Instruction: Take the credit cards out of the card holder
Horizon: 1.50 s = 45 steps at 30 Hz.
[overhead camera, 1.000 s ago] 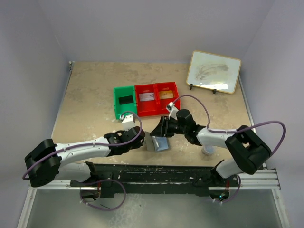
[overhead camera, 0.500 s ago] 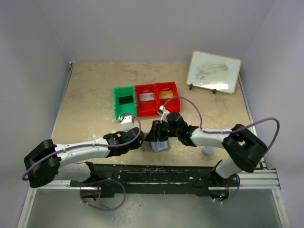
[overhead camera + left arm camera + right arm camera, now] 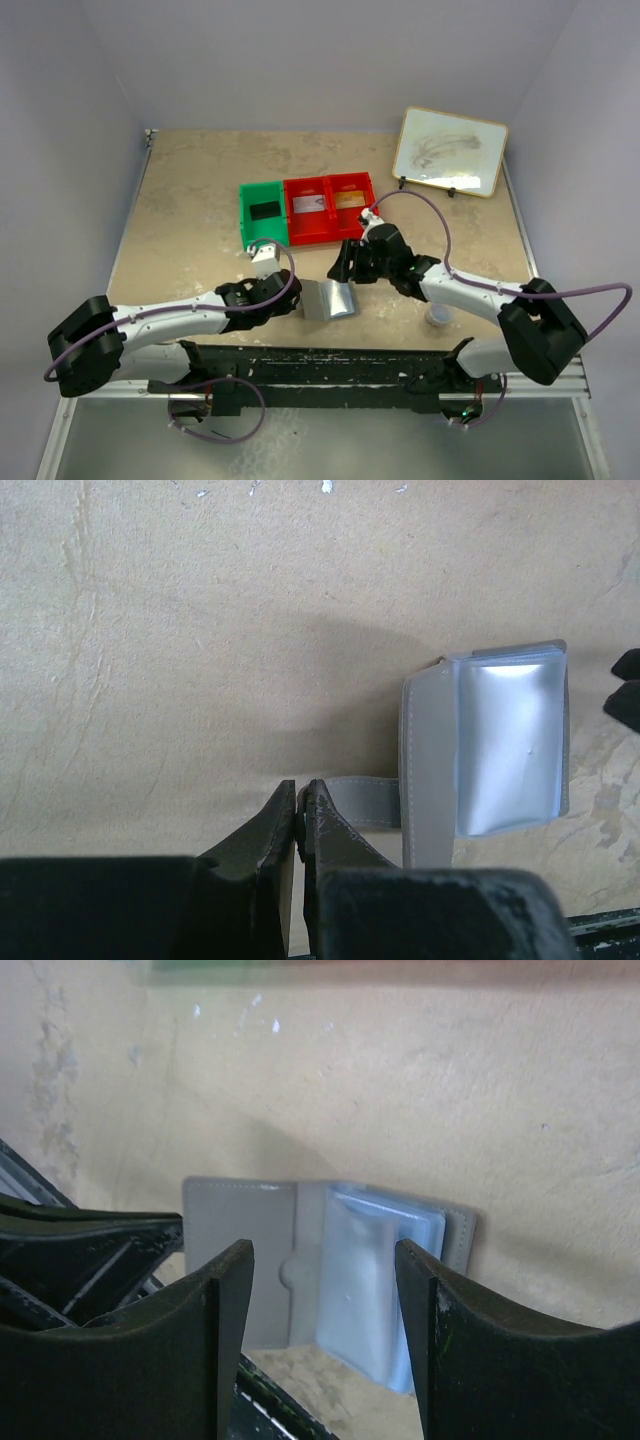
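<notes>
Just in front of the red two-compartment plastic bin (image 3: 320, 236), on its side nearest the arm bases, your small flat silver-grey card holder (image 3: 330, 299) lay open on the beige table (image 3: 190, 200). One plain grey leaf and one leaf of clear, bluish-shining sleeves faced up.

Your right gripper (image 3: 322, 1255) hung between the red bin and the holder, over the holder's edge nearer the bin. Its jaws were spread wide with nothing in them. In its wrist view both leaves showed in the gap between the fingers, clear of them.

Your left gripper (image 3: 300, 792) sat low beside the holder's grey leaf, jaws pressed together. Their tips were at the end of the narrow grey strap (image 3: 362, 805) that sticks out from that leaf. Whether the strap was caught between them I cannot tell.

Your left arm lay stretched low across the table toward the holder. Your right arm reached in with its wrist tipped down.

Inside the red bin, a pale card (image 3: 308, 203) lay in one compartment and a gold card (image 3: 349, 199) in the other.
</notes>
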Available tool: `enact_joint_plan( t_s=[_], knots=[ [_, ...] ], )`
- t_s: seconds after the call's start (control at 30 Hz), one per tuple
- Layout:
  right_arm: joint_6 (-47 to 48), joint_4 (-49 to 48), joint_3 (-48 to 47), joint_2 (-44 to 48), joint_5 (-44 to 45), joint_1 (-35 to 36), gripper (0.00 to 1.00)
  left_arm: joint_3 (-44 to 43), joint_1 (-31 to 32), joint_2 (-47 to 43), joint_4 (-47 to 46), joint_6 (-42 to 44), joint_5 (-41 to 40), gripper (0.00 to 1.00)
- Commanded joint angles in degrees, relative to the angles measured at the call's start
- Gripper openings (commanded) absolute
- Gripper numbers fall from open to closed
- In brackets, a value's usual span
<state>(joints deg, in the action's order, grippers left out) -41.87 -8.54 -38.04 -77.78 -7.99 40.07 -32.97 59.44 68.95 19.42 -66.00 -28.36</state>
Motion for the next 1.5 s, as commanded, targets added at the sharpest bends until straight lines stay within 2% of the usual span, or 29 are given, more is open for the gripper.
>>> enact_joint_plan(
  t_s=[0.0, 0.5, 0.83, 1.1, 1.47],
  knots=[
    [-0.76, -0.84, 1.70, -0.57, -1.84, 0.20, 0.62, 0.25, 0.24, -1.51, -1.34, -0.75, -1.08, 0.00],
    [-1.89, -2.06, 3.46, -4.11, -2.66, 0.18, 0.64, -0.42, 0.24, -1.19, -1.22, -0.43, -1.02, 0.00],
    [-2.55, -6.92, 4.34, -5.87, -4.22, 0.18, 0.62, -0.73, 0.23, -0.62, -1.20, -0.25, -0.91, 0.00],
    [-3.07, -12.03, 5.59, -1.94, -10.03, 0.27, 0.57, -1.05, 0.24, 0.32, -1.85, -0.33, -0.75, 0.00],
    [-1.81, -13.31, 4.46, -2.64, -14.18, 0.61, 0.54, -1.39, 0.24, 1.23, -2.30, -0.42, -0.57, 0.00]
  ],
)
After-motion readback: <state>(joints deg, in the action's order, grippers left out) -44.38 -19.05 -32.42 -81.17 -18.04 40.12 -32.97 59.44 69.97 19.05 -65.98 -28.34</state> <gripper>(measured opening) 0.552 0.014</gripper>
